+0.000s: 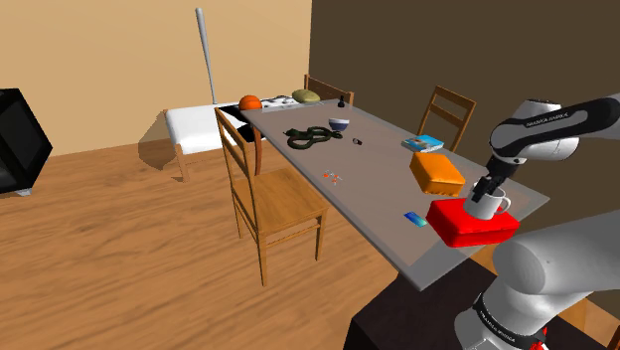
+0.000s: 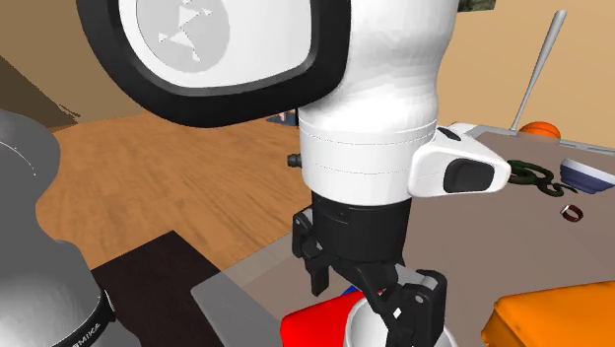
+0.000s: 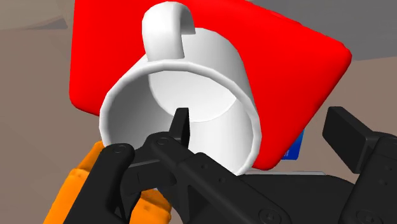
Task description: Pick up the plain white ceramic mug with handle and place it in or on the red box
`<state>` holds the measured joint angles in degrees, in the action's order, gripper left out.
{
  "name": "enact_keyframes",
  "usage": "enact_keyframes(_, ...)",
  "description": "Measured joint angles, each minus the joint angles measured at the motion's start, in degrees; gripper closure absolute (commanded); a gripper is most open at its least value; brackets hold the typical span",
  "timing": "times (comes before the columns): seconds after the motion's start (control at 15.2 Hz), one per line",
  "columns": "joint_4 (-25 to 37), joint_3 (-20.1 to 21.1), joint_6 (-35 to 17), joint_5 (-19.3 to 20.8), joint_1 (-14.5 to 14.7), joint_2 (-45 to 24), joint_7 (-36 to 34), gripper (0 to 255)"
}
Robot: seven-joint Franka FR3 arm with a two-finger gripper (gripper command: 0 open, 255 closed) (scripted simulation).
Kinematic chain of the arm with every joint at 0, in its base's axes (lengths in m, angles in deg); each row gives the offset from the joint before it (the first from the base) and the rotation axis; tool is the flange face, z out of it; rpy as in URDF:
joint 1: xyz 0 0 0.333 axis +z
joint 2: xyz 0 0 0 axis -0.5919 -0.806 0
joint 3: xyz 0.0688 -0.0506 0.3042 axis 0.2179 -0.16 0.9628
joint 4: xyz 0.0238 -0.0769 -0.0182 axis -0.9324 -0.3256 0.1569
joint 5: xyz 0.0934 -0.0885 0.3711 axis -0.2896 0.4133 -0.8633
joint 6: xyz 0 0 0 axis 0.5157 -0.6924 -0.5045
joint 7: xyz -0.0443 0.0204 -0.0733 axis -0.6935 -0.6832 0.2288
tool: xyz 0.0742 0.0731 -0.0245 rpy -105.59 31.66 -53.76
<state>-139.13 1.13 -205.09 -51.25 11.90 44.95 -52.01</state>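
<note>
Standing upright on the top face of the red box [image 1: 465, 229]: the white mug [image 1: 492, 207], handle toward the shoulder view's right. Its base appears to meet the box top, but contact is not certain from these angles.

Hand [image 1: 487, 191]: released, directly above the mug. In the wrist view the black fingers [image 3: 181, 124] are apart, one down inside the mug's mouth and the other outside the wall. A strip of red shows between that outer finger and the mug. Neither finger is seen pressing the wall.

Red box: near the worktop [image 1: 378, 169] edge closest to the stand.
- Orange box [image 1: 437, 172] just beside it, toward the far end of the worktop.
- Small flat blue item [image 1: 415, 219] just beside it, on the shoulder view's left.

Further along the worktop, well apart from the mug: a dark bowl [image 1: 339, 124] and a black coiled thing [image 1: 311, 137]. A wooden chair [image 1: 273, 199] stands at the worktop's long side.
</note>
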Motion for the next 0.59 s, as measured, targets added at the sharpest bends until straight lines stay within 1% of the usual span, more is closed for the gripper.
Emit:
enact_keyframes(0.13, 1.39, 1.35, 4.35, 0.04, -0.67, 3.01, -0.20, 0)
enact_keyframes(0.2, 1.99, 1.82, 5.54, -0.19, -0.60, 3.55, -0.41, 0)
enact_keyframes(0.59, 2.61, 2.16, 6.74, -0.34, -0.62, 4.06, -0.43, 0)
